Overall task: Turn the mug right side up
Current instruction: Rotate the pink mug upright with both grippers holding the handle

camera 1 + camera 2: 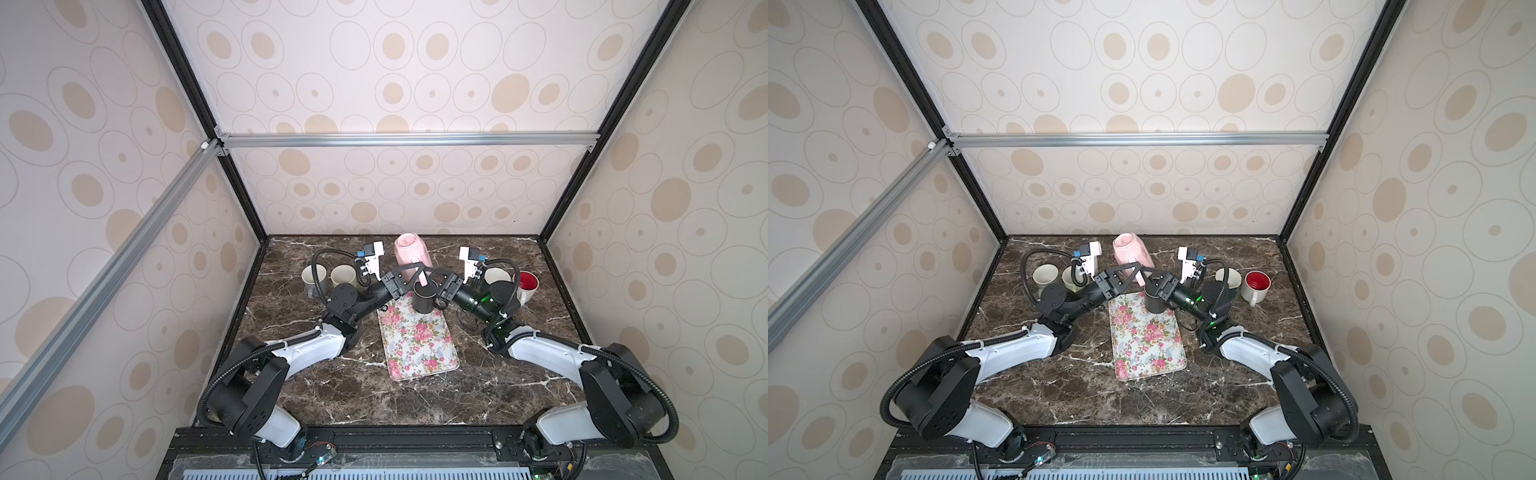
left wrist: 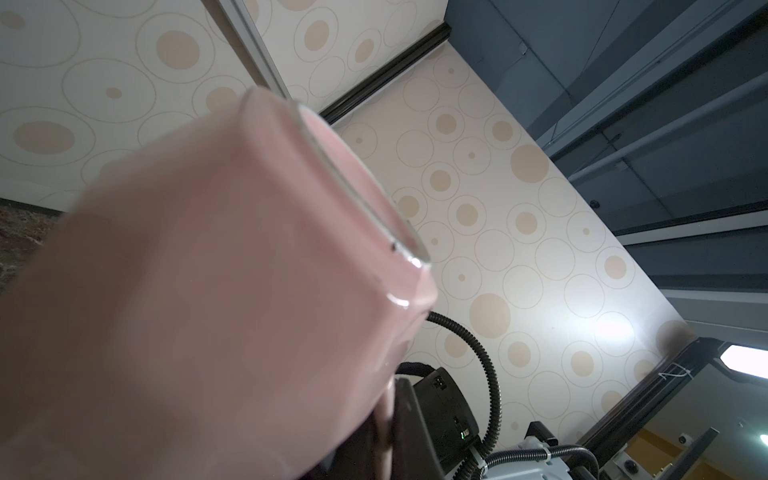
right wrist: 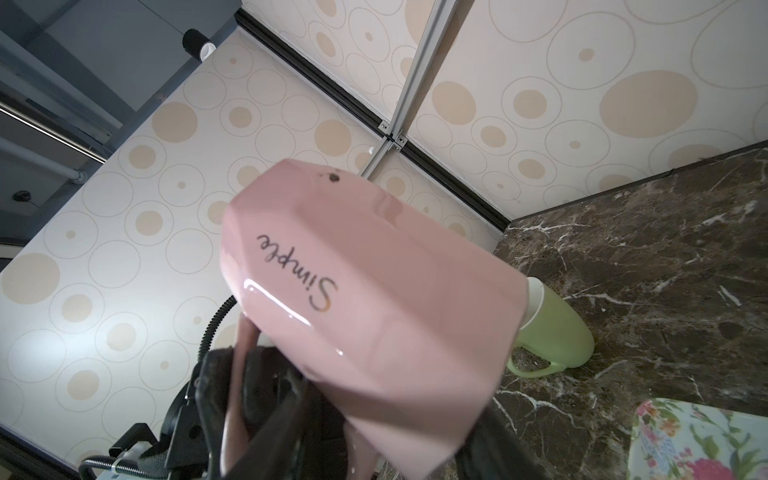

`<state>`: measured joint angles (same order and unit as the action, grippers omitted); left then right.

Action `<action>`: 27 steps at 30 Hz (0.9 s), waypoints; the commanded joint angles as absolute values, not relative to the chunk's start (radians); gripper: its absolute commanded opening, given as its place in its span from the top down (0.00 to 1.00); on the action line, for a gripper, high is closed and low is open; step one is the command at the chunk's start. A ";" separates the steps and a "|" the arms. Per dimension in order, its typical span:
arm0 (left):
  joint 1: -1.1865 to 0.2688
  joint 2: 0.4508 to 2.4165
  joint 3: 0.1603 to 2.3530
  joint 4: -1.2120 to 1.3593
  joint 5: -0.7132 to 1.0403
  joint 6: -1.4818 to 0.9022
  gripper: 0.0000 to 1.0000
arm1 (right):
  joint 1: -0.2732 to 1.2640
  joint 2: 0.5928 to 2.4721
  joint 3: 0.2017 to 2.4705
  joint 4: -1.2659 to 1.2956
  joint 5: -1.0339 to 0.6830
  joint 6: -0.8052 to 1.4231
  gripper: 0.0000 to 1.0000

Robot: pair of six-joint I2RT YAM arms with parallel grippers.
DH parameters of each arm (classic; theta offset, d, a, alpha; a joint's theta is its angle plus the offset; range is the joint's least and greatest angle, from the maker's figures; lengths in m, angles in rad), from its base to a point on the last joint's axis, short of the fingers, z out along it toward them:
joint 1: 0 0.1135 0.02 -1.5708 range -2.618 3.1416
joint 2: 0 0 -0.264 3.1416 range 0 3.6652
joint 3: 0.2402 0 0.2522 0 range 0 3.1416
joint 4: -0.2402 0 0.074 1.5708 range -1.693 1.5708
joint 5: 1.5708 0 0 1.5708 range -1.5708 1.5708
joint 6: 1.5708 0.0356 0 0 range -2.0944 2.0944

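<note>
Dark brown marble surface (image 1: 415,399) carries a rectangular floral-print tray (image 1: 419,345) at its centre. The pink faceted ceramic mug (image 1: 409,249) is off the surface, raised near the tray's far end, with its base up and tipped toward the back wall and its mouth down. A black cylindrical mug (image 1: 424,297) stands upright at the tray's far end, just below it. The left gripper (image 1: 413,271) is clamped on the pink handle. The right gripper (image 1: 434,272) meets the mug from the opposite side; its jaws are half open and closing, not gripping yet.

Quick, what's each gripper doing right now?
Left gripper: shut on the pink mug, at its handle.
Right gripper: at the mug, closing, not gripping yet.
</note>
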<state>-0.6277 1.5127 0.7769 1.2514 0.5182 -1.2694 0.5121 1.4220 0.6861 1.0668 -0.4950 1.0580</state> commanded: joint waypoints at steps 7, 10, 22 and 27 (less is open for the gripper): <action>-0.609 1.528 0.797 1.351 0.544 -1.362 1.00 | 0.520 1.352 0.737 1.120 -0.539 0.979 0.71; -0.608 1.554 0.801 1.378 0.553 -1.411 1.00 | 0.521 1.339 0.747 1.095 -0.558 0.945 0.71; -0.601 1.594 0.852 1.366 0.626 -1.483 1.00 | 0.521 1.313 0.745 1.136 -0.615 0.864 0.66; -0.603 1.598 0.845 1.402 0.629 -1.528 1.00 | 0.520 1.332 0.760 1.152 -0.613 0.839 0.60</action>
<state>-0.5919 1.5784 0.8131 1.3922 0.5690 -1.4754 0.4942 1.3609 0.7002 0.9958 -0.5198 0.9016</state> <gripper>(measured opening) 0.079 0.393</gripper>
